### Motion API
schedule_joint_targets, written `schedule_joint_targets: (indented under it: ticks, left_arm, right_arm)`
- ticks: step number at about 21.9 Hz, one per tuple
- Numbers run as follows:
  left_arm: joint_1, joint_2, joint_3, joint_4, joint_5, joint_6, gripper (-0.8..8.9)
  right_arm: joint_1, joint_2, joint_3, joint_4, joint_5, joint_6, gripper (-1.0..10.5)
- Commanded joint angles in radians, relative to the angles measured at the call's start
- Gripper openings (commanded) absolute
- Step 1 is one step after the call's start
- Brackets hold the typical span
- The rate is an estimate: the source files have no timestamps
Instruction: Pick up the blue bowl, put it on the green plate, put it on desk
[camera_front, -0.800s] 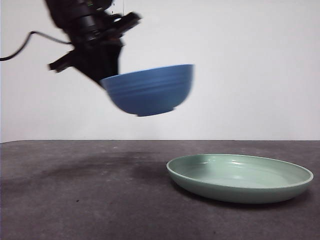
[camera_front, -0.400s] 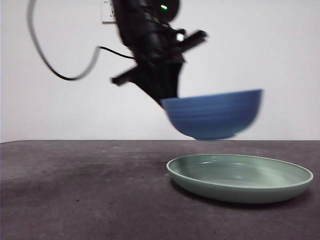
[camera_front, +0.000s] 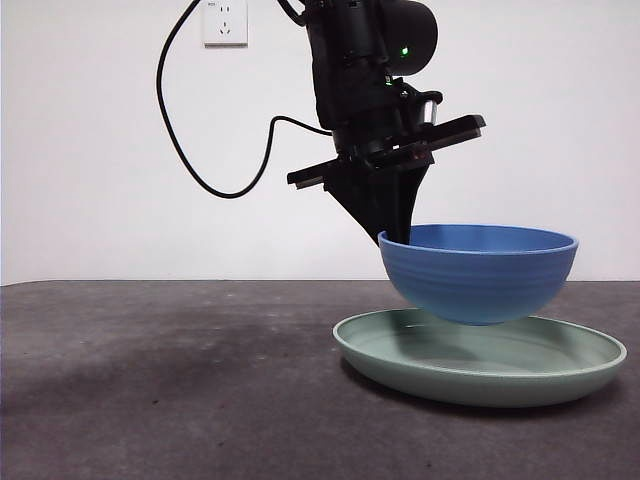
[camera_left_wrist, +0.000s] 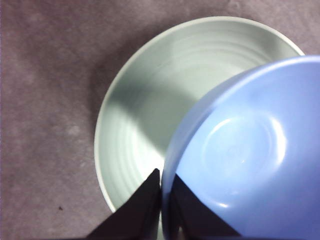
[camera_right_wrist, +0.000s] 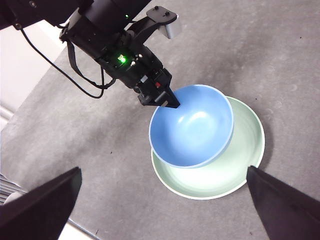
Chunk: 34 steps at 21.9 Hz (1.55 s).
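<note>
My left gripper (camera_front: 395, 238) is shut on the rim of the blue bowl (camera_front: 478, 272) and holds it upright just above the green plate (camera_front: 480, 358). In the left wrist view the jaws (camera_left_wrist: 162, 187) pinch the bowl's rim (camera_left_wrist: 245, 160) over the plate (camera_left_wrist: 145, 115). The right wrist view looks down from high up on the bowl (camera_right_wrist: 192, 125), the plate (camera_right_wrist: 240, 165) and the left gripper (camera_right_wrist: 170, 102). My right gripper (camera_right_wrist: 165, 215) is open and empty, far above the desk (camera_front: 160, 380).
A black cable (camera_front: 215, 150) hangs from the left arm in front of the white wall. A wall socket (camera_front: 223, 20) shows at the top. The desk's edge (camera_right_wrist: 45, 60) runs along one side in the right wrist view.
The left gripper has carried the blue bowl to the right and down, from high over the bare desk to just above the green plate.
</note>
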Motion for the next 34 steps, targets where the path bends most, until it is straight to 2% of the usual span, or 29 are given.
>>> schedule_joint_targets:
  ticks: [1,12,13,16,17,23,31,34]
  left_arm:
    - [-0.010,0.055,0.032,-0.008,-0.001,0.009,0.15]
    - [-0.003,0.105,0.034,0.005,-0.001,0.016,0.41]
    - [-0.002,0.105,0.037,0.006,-0.001,0.018,0.97]
    - [0.002,0.105,0.079,-0.011,-0.001,0.039,4.56]
    - [0.002,0.105,0.104,-0.026,-0.001,0.042,5.20]
    - [0.002,0.051,0.347,-0.198,0.011,0.087,5.32]
    - [0.012,-0.296,0.341,-0.282,0.015,0.127,5.32]
    - [0.020,-0.449,0.277,-0.289,0.015,0.129,5.31]
  right_arm:
    - [-0.001,0.003,0.019,0.003,0.000,-0.009,5.5]
    - [-0.001,0.003,0.019,-0.002,0.000,-0.010,5.5]
    - [-0.001,0.003,0.019,-0.002,0.000,-0.010,5.5]
    - [-0.001,0.003,0.019,-0.002,0.000,-0.011,5.5]
    - [-0.001,0.003,0.019,-0.002,0.000,-0.011,5.5]
    - [-0.001,0.003,0.019,-0.002,0.000,-0.011,5.5]
    - [-0.001,0.003,0.019,-0.003,0.018,-0.011,5.5]
    - [-0.001,0.003,0.019,-0.015,0.034,-0.011,5.5]
